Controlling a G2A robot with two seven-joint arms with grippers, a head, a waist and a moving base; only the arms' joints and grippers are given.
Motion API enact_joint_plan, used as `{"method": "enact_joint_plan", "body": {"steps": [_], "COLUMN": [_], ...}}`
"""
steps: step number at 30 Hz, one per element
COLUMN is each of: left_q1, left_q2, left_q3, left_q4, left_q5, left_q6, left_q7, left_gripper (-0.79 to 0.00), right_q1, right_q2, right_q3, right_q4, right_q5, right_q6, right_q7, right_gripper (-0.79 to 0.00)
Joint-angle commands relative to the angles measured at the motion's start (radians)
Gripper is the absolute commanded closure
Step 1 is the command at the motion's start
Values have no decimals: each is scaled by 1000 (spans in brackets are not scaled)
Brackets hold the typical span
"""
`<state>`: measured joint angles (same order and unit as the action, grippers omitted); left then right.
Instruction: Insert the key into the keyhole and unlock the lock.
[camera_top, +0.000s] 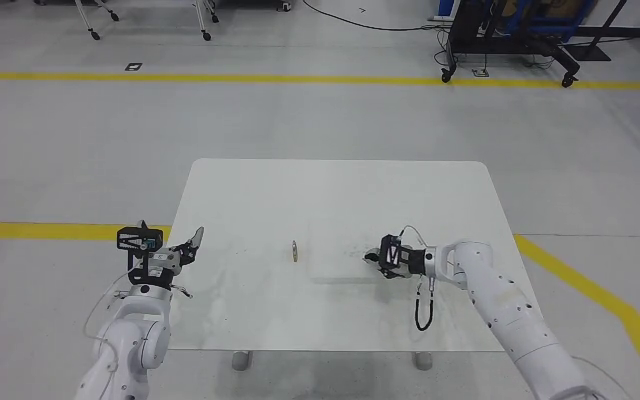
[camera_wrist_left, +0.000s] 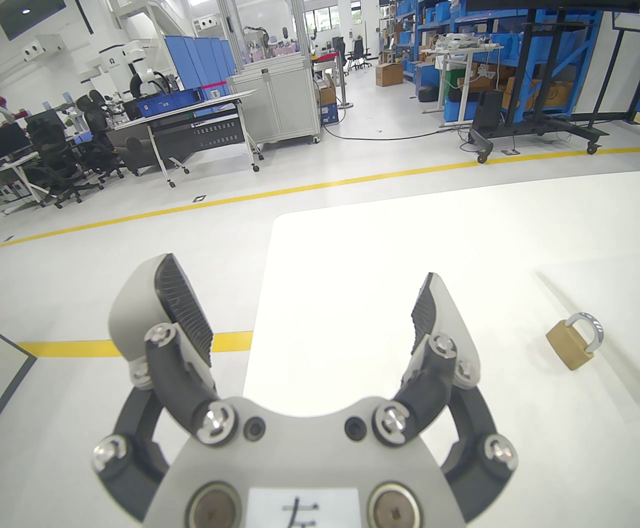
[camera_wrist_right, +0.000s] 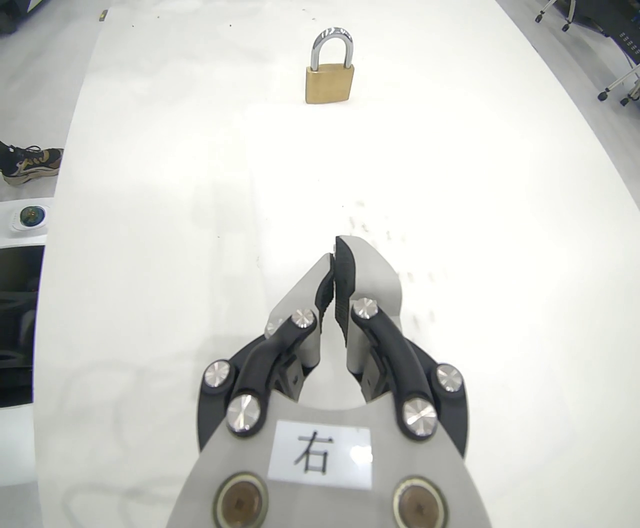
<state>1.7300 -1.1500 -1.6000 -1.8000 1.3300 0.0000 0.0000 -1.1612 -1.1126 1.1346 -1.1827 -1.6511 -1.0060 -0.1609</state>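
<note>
**Padlock stands free, nothing steadies it**

The brass padlock (camera_wrist_right: 330, 82) stands alone near the middle of the table (camera_top: 440, 200), between the two arms. The left gripper (camera_wrist_left: 300, 285) is spread wide at the table's edge, well apart from it. The right gripper (camera_wrist_right: 334, 255) has its fingers pressed together; whether a key sits between them I cannot tell. A push at the keyhole would probably tip or slide the padlock.

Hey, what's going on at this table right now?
A brass padlock stands in the middle of the table. The right gripper, shut, sits low over the table pointing at it; whether it pinches a key is unclear. The left gripper hangs open at the table's left edge, holding nothing.
</note>
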Motion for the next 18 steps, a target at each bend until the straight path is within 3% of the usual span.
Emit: {"method": "enact_joint_plan", "body": {"steps": [1,15,18], "left_q1": [0,0,3], "left_q2": [0,0,-2], "left_q3": [0,0,47], "left_q4": [0,0,-43], "left_q5": [0,0,24], "left_q6": [0,0,-43], "left_q7": [0,0,-20], "left_gripper": [-785,-785,-785], "right_q1": [-2,3,3], "right_q2": [2,1,1], "right_q3": [-3,-15,-15], "right_q4": [7,31,31], "right_q5": [-4,8,8], "right_q6": [2,-6,-6], "right_q7": [-2,0,0], "right_gripper": [0,0,0]}}
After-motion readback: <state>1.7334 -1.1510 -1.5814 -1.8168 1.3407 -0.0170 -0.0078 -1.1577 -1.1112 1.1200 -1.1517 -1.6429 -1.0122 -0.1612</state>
